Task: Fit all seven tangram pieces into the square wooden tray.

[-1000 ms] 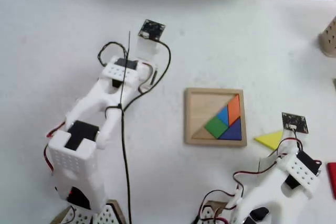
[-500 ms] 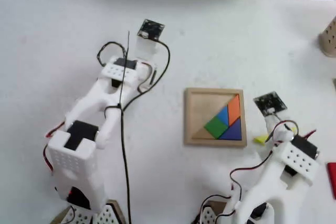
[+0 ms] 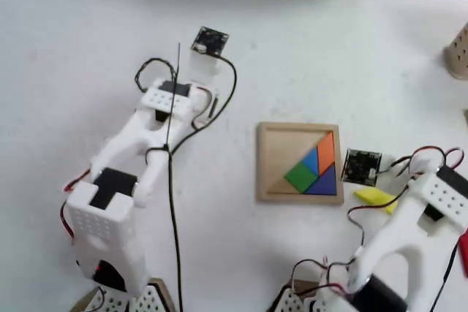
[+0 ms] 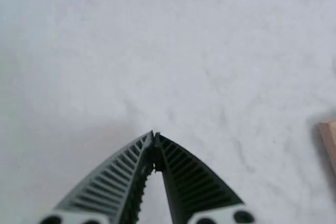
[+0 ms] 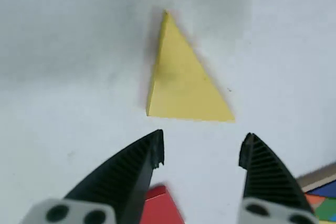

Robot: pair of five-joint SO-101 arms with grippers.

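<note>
The right gripper [image 5: 203,148] hangs released, its two black jaws spread wide with nothing between them. The flat yellow wooden triangle [image 5: 184,80] lies untouched on the white table [image 3: 329,56], just ahead of the tips. In the high view the triangle rests just outside the square wooden tray [image 3: 296,127], off the rim on the right arm's side, near the corner that holds the dark blue wooden triangle [image 3: 325,181].

Over the last second the right arm has swung its wrist in from farther out. It now sits just beside that rim, above the yellow triangle, which has hardly shifted. I read this as lining up for a grasp that has not yet begun.

A red wooden piece [image 5: 164,209] lies beneath the jaws, farther from the tray. Most of it is cut off, so its shape is probably not worth guessing.

Next to the dark blue triangle the tray holds an orange wooden piece [image 3: 327,150], a light blue wooden piece [image 3: 311,160], a green wooden piece [image 3: 300,175] and a brown wooden triangle. That makes five of seven, and the rest of the tray is bare wood.

The left gripper [image 4: 154,139] is clenched on nothing over bare table, well off the tray's opposite side. It has not moved.
</note>
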